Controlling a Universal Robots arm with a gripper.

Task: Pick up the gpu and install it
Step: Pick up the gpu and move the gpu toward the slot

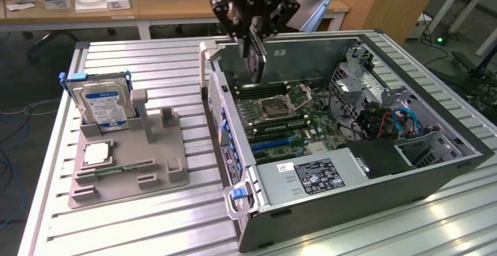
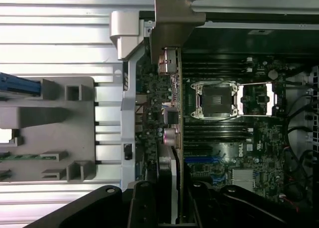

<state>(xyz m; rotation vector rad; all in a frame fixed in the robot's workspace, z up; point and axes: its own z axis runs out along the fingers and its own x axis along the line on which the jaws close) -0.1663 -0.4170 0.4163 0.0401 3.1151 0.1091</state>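
Above the open computer case (image 1: 350, 201), the gripper (image 1: 252, 38) is clenched on the gpu (image 1: 255, 67), which hangs edge-on over the motherboard (image 1: 299, 122) inside. Beside the case, a grey holder (image 1: 159, 174) carries an upright hard drive (image 1: 101, 102) and a memory stick (image 1: 116, 168).

The tool (image 2: 172, 208) pinches the gpu (image 2: 174, 23) edge-on between its dark fingers (image 2: 142, 203), with the silver bracket at the far end. Beyond it lies the open case (image 2: 127, 113), its motherboard (image 2: 234, 153) showing a processor socket (image 2: 217, 101) and a blue slot (image 2: 204, 159). Beside the case, a grey holder (image 2: 50, 113) sits on the ribbed worktop (image 2: 60, 38).
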